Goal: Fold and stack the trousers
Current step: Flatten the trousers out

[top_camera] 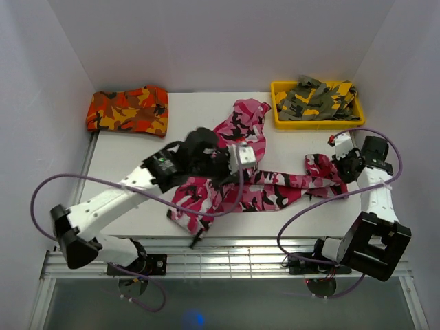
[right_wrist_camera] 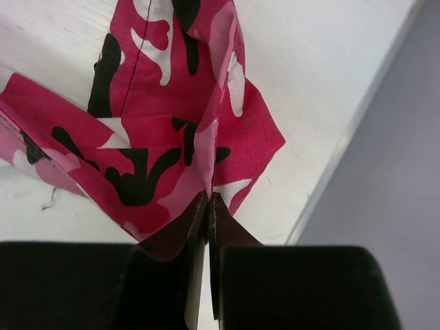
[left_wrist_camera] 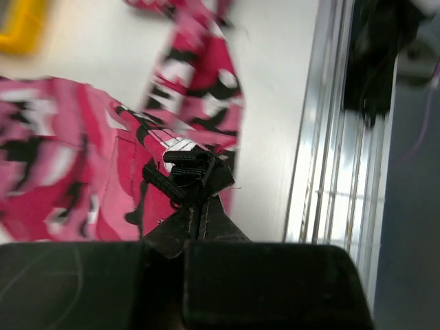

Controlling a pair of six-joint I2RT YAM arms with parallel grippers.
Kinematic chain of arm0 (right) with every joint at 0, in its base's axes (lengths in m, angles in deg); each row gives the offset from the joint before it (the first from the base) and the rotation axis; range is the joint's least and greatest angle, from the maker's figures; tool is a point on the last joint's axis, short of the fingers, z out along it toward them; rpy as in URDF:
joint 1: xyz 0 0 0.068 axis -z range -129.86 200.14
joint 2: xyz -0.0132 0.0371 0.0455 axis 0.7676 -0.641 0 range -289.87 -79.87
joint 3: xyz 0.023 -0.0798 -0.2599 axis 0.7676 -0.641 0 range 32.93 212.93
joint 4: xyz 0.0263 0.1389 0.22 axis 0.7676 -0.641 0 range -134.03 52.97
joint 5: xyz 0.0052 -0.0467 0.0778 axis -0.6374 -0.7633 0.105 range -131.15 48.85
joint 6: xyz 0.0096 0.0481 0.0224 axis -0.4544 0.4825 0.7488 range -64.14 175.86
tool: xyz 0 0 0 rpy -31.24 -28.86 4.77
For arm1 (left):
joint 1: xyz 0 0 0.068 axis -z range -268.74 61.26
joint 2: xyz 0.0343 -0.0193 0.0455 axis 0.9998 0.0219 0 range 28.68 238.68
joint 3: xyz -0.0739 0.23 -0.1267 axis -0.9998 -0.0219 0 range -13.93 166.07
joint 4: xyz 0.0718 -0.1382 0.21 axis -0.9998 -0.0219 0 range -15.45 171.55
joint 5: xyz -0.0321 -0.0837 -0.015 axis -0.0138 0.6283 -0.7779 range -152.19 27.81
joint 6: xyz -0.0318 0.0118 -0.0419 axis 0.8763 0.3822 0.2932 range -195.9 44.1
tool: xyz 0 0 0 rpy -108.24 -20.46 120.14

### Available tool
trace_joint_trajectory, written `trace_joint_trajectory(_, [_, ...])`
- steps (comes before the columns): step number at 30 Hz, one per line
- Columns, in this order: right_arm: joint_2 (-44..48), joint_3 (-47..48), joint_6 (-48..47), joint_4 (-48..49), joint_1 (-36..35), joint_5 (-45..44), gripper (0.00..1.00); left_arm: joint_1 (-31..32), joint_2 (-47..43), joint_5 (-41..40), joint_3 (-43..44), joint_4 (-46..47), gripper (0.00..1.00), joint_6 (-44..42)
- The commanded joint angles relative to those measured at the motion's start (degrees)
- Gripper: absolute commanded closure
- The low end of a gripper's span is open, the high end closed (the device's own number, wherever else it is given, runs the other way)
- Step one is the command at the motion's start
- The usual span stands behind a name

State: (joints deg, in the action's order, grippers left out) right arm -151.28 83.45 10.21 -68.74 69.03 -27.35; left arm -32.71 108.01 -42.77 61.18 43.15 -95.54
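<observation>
The pink, magenta, white and black camouflage trousers [top_camera: 258, 189] lie crumpled across the middle of the table, with one leg running right. My left gripper [top_camera: 234, 173] is over their middle. In the left wrist view it [left_wrist_camera: 199, 203] is shut on a black strap or hem piece of the trousers [left_wrist_camera: 82, 165]. My right gripper [top_camera: 335, 163] is at the right end of the leg. In the right wrist view it [right_wrist_camera: 208, 199] is shut on a raised fold of the trousers [right_wrist_camera: 172, 130], just above the table.
Folded orange-red camouflage trousers [top_camera: 128, 110] lie at the back left corner. A yellow bin [top_camera: 280, 121] at the back right holds olive-grey camouflage trousers [top_camera: 316, 102]. Metal rails [top_camera: 227, 258] run along the table's near edge. White walls enclose three sides.
</observation>
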Motion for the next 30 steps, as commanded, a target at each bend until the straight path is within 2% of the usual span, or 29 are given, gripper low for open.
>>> trace_joint_trajectory(1, [3.3, 3.1, -10.0, -3.0, 5.0, 1.5, 0.92, -5.8, -8.9, 5.5, 7.5, -2.6, 1.00, 5.8])
trace_joint_trajectory(4, [4.3, 4.4, -13.6, -4.9, 7.7, 2.9, 0.92, -14.2, -12.3, 6.6, 10.3, -5.5, 1.00, 9.3])
trace_joint_trajectory(5, [4.4, 4.7, -14.8, -5.7, 7.8, 3.2, 0.92, -19.2, -13.3, 5.6, 10.1, -5.8, 1.00, 11.1])
trace_joint_trajectory(13, [-1.9, 8.4, -14.1, -8.2, 7.4, 7.4, 0.92, -40.4, -25.7, -2.0, -5.2, -5.1, 1.00, 11.4])
trace_joint_trajectory(16, [-5.0, 7.8, -12.4, -6.2, 6.9, 6.9, 0.92, -46.2, -26.2, -6.0, -8.7, -3.0, 1.00, 9.4])
trace_joint_trajectory(18, [-7.3, 7.1, -11.8, -5.6, 5.7, 6.2, 0.92, -53.9, -24.1, -5.8, -10.9, -1.3, 1.00, 7.8])
trace_joint_trajectory(19, [-8.0, 6.7, -11.7, -4.9, 5.2, 5.4, 0.92, -60.9, -22.9, -5.1, -11.3, 0.7, 1.00, 6.6])
trace_joint_trajectory(21, [-10.0, 5.6, -11.6, -4.3, 4.1, 4.2, 0.92, -67.1, -16.6, -2.6, -11.0, 2.7, 1.00, 5.7])
trace_joint_trajectory(22, [-10.7, 5.4, -11.7, -4.0, 3.9, 3.5, 0.92, -73.2, -13.7, -1.4, -10.2, 4.4, 1.00, 5.2])
trace_joint_trajectory(23, [-11.9, 5.3, -11.8, -3.8, 3.8, 3.3, 0.92, -75.9, -10.5, 2.6, -7.5, 4.7, 1.00, 4.9])
trace_joint_trajectory(24, [-12.4, 5.2, -11.9, -3.7, 3.9, 3.0, 0.92, -77.5, -4.3, 3.6, -6.0, 4.7, 1.00, 4.0])
trace_joint_trajectory(27, [-14.6, 5.4, -11.3, -3.1, 3.5, 2.3, 0.92, -79.9, 5.1, 2.7, -3.7, 8.4, 1.00, 1.3])
trace_joint_trajectory(29, [-16.0, 5.9, -10.7, -3.5, 2.6, 2.2, 0.92, -80.7, 8.3, 4.6, -3.2, 9.4, 0.99, -2.4])
trace_joint_trajectory(30, [-16.4, 6.0, -10.5, -3.7, 2.3, 2.2, 0.92, -80.9, 9.4, 6.7, -3.2, 9.8, 0.93, -3.2])
